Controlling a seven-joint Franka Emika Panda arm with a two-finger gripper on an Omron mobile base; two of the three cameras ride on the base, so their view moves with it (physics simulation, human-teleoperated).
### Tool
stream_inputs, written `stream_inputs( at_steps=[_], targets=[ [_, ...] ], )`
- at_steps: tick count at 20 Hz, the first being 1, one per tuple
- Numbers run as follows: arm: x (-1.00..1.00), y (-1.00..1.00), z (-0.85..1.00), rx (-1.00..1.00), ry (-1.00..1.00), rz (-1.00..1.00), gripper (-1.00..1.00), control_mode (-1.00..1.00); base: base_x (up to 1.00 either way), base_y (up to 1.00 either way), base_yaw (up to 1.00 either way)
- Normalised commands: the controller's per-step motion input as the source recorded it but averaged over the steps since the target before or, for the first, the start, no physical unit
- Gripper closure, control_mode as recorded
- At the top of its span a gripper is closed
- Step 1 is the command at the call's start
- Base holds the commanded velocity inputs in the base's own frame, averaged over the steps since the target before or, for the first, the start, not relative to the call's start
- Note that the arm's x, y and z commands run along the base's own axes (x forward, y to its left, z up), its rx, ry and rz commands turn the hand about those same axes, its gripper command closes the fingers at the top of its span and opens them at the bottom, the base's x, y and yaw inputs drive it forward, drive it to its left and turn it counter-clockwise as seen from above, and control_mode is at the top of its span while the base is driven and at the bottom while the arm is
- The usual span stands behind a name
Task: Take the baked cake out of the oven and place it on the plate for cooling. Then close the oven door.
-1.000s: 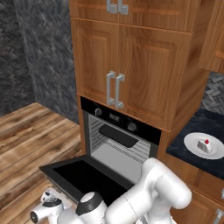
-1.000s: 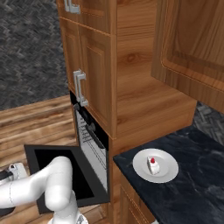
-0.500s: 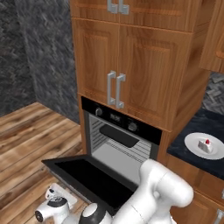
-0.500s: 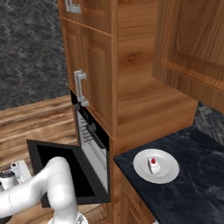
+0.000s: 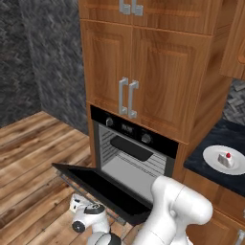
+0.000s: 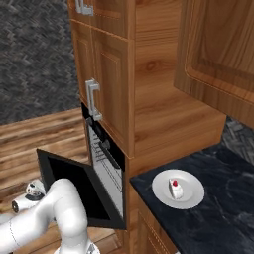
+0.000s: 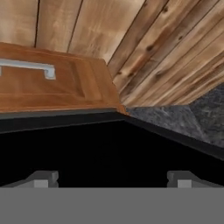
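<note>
Plate (image 5: 224, 160): round, white, on the dark stone counter (image 5: 215, 139) at the right edge of the left base frame; lower centre-right in the right base frame. Contents: the baked cake (image 5: 225, 160), a small white wedge with a red dot on top, resting near the plate's middle.

Oven (image 5: 131, 153): black, built into wooden cabinets (image 5: 143, 62), centre of the left base frame. Control strip with round knobs along its top. Cavity open to view; wire racks and a dark flat tray (image 5: 130, 148) on an upper rack.

Oven door (image 5: 103, 189): black panel, hinged down and partly raised, lower centre of the left base frame; lower left in the right base frame.

Gripper (image 7: 111, 179): fingertips (image 7: 41, 178) stand wide apart at the bottom of the hand frame, nothing between them, a black surface directly ahead. In the left base frame the hand sits low, bottom left, beneath the door's front edge.

Floor (image 5: 33, 153): wooden planks, left side.
</note>
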Motion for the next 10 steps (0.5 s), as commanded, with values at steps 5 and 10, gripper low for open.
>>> stream_inputs(
  at_steps=[5,10],
  targets=[
    [0.34,-0.29,0.06,-0.37,-0.16,-0.47,-1.0,-1.0,0.0,0.0,0.0],
    [0.41,-0.17,0.16,-0.37,-0.18,-0.49,-1.0,-1.0,0.0,0.0,0.0]
  ],
)
